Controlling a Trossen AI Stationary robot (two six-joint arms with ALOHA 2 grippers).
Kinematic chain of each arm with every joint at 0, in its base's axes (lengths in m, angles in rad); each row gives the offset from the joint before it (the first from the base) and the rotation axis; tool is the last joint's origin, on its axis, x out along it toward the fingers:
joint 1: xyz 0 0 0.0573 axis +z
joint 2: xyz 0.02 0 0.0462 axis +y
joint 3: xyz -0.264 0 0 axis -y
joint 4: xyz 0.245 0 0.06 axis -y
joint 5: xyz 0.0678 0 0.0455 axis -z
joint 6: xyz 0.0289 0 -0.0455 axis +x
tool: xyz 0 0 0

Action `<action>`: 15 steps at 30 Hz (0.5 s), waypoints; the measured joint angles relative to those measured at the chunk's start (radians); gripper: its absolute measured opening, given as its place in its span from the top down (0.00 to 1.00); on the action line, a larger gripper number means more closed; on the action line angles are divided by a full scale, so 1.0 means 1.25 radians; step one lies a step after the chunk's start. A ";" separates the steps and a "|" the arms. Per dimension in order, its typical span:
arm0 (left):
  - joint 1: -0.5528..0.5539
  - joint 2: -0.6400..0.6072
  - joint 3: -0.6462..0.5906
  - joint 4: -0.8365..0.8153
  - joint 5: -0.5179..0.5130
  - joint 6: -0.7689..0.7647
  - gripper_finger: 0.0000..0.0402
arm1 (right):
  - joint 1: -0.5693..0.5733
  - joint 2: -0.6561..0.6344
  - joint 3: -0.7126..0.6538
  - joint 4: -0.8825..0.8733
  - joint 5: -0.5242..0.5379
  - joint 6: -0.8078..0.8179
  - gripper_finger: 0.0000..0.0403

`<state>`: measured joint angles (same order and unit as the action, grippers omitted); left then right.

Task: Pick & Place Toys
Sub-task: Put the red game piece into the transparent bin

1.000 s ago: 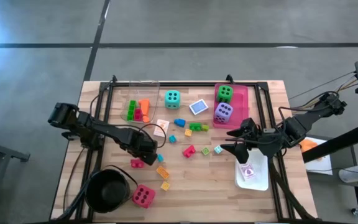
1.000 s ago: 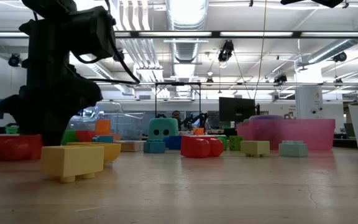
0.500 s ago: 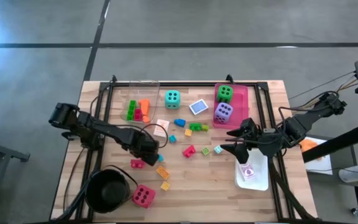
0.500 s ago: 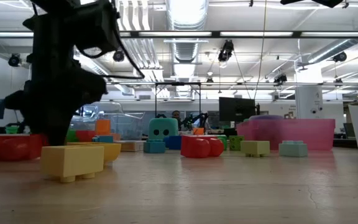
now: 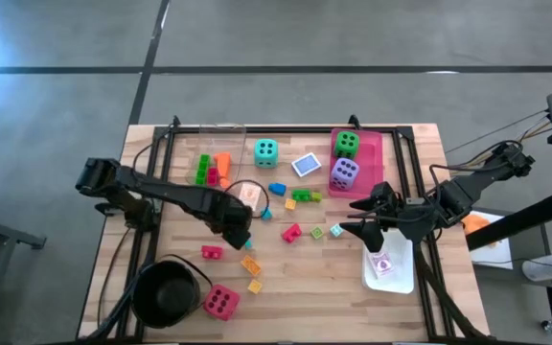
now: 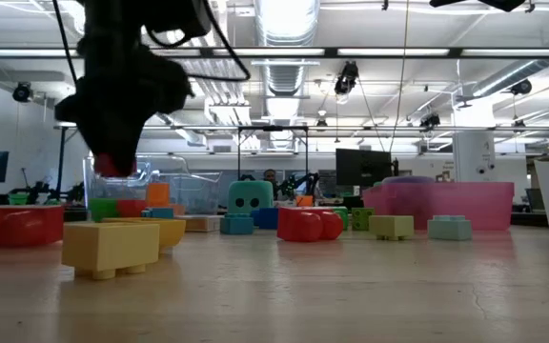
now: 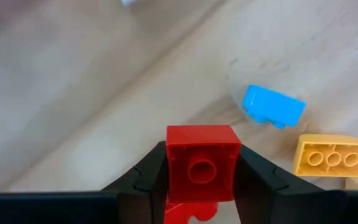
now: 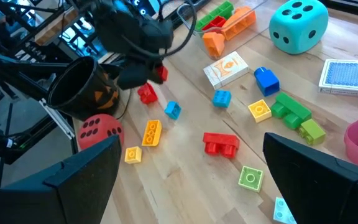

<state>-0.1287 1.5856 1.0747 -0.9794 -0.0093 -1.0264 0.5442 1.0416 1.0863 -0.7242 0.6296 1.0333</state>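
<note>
Two dark jointed arms, black looping cables, matte black angular claw fingers (image 7: 260,180).

Red block (image 7: 202,164) clamped between dark fingers, lifted off the wood. Teal die (image 5: 265,150) near the far edge; green die (image 5: 346,144) and purple die (image 5: 344,172) side by side; pink-red die (image 5: 220,302) up front. Small blocks scattered mid-table.

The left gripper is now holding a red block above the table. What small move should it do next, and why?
Probably carry it toward a tray: the left gripper is shut on the red block, already lifted off the table. Which tray is meant I cannot tell.
</note>
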 joint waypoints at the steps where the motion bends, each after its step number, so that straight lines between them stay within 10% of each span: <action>1: 0.007 0.000 0.019 -0.020 -0.007 0.016 0.67 | 0.000 0.000 0.000 0.000 0.000 -0.002 0.05; 15: 0.152 -0.009 0.269 -0.125 -0.094 0.271 0.67 | 0.000 0.000 0.000 0.000 0.000 -0.012 0.05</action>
<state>0.0608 1.5748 1.4107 -1.1354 -0.1265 -0.6882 0.5442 1.0412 1.0863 -0.7241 0.6296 1.0180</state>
